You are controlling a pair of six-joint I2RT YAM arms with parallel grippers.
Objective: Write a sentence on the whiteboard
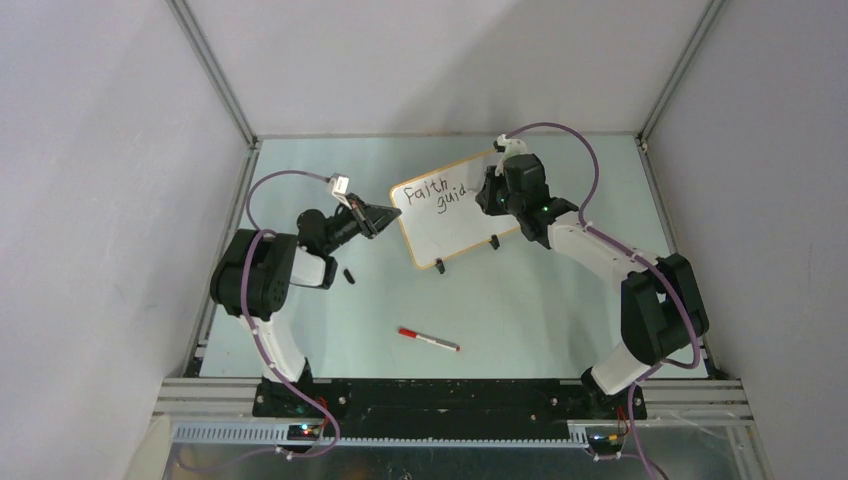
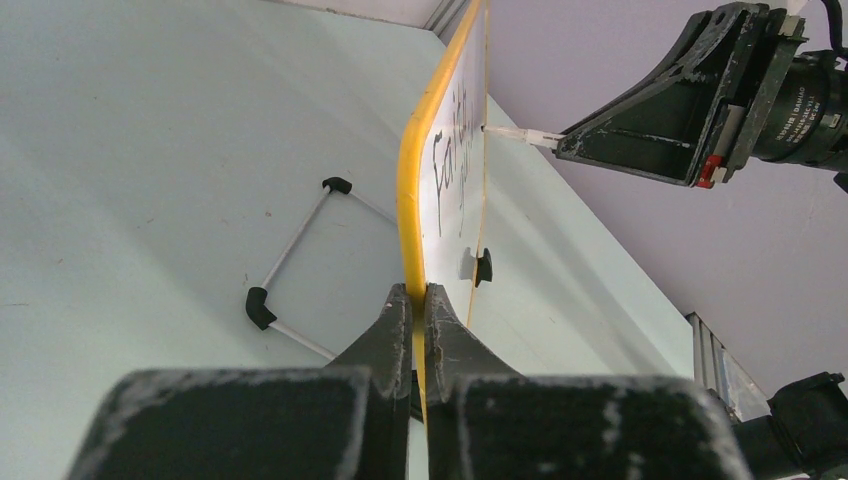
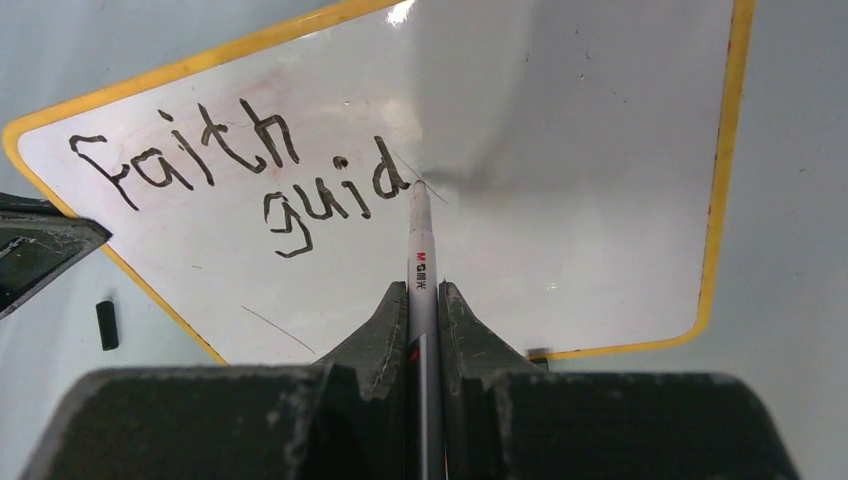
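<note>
against the whiteboard (image 3: 600,150), beside the sentence (image 3: 260,180), the right end effector (image 3: 424,300) pinches a marker (image 3: 421,230).

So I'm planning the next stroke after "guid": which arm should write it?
Right. The right gripper holds the marker, tip on the whiteboard just after "guid"; the left gripper clamps its edge.
</note>
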